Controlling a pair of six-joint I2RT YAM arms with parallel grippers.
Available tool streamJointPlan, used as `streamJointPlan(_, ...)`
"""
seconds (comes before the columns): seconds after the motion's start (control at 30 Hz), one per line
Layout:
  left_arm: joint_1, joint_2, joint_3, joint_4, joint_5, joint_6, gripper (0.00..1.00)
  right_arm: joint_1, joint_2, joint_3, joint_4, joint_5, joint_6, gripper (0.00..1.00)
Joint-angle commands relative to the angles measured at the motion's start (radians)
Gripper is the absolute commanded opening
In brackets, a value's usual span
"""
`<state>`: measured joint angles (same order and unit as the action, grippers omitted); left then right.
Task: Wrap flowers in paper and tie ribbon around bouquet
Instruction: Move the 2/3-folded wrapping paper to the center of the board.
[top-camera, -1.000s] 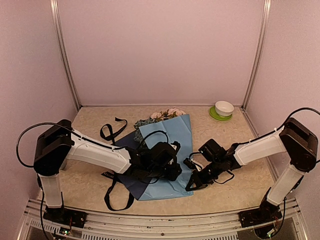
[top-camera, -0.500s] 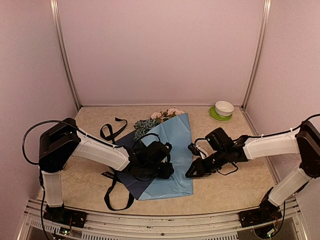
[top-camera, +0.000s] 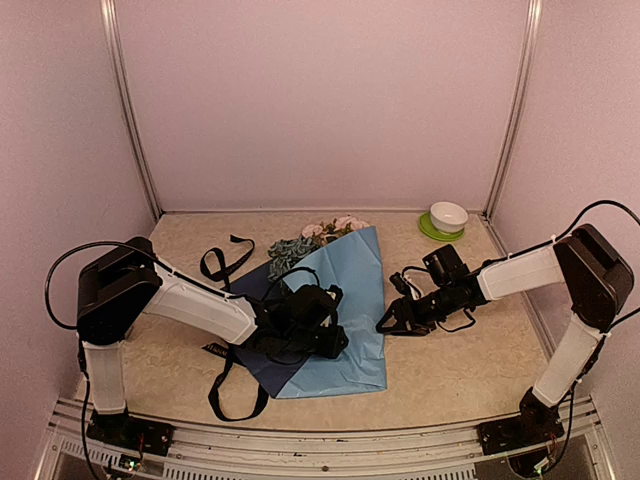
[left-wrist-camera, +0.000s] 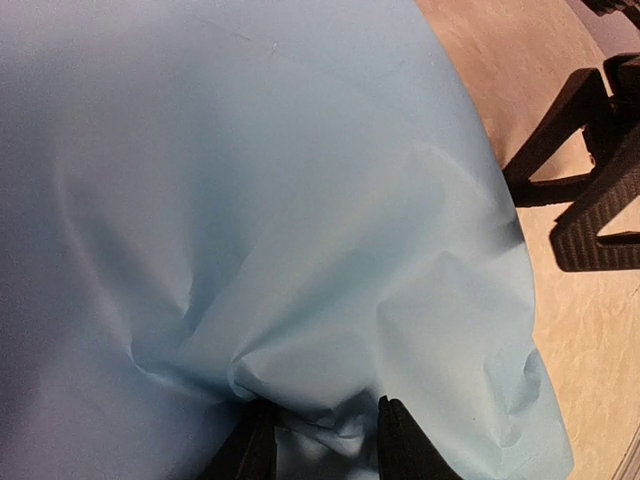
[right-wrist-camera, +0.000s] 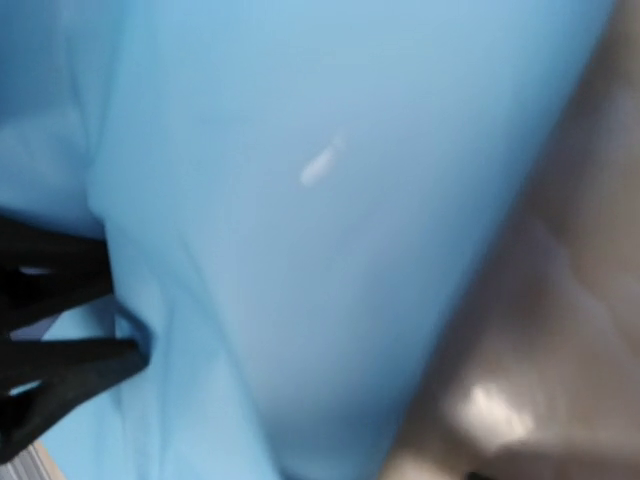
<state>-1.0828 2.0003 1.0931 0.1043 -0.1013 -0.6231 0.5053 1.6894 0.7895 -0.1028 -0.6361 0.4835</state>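
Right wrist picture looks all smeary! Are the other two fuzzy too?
Right wrist view: blurry all over; the paper is a smooth blue smear with one pale shiny spot, and the table is just a brownish streak. Left wrist view: much sharper, with the paper's wrinkles and soft shadows showing clearly. Top view: sharp and evenly lit, with a slightly pink look.
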Motion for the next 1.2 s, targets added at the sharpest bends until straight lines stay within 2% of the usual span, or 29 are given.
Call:
streamJointPlan(0.0,0.003,0.054,-0.041,-0.096,0.045,0.003,0.34,-0.013,0.073,0.038,0.097,-0.076,0.0,0.52)
streamJointPlan(0.07,0.001,0.051,-0.043,-0.097,0.043,0.003,0.34,-0.013,0.09,0.037,0.117,-0.087,0.008,0.41)
streamJointPlan(0.13,0.003,0.049,-0.048,-0.096,0.039,0.006,0.34,-0.013,0.098,0.033,0.144,-0.107,0.024,0.26)
streamJointPlan(0.3,0.017,0.052,-0.047,-0.115,0.024,0.014,0.34,-0.017,0.102,0.028,0.19,-0.134,0.053,0.0)
streamJointPlan(0.5,0.042,0.079,-0.013,-0.141,-0.008,0.057,0.34,-0.041,0.078,-0.022,0.219,-0.099,0.08,0.0)
streamJointPlan(0.7,0.046,0.138,0.095,-0.152,-0.009,0.138,0.33,-0.111,-0.032,-0.151,0.269,-0.034,0.123,0.0)
streamJointPlan(0.87,0.04,0.197,0.205,-0.16,0.038,0.172,0.33,-0.138,-0.102,-0.214,0.235,-0.007,0.099,0.0)
streamJointPlan(1.17,0.03,0.216,0.209,-0.148,0.078,0.182,0.33,-0.18,-0.127,-0.196,0.136,0.043,0.028,0.0)
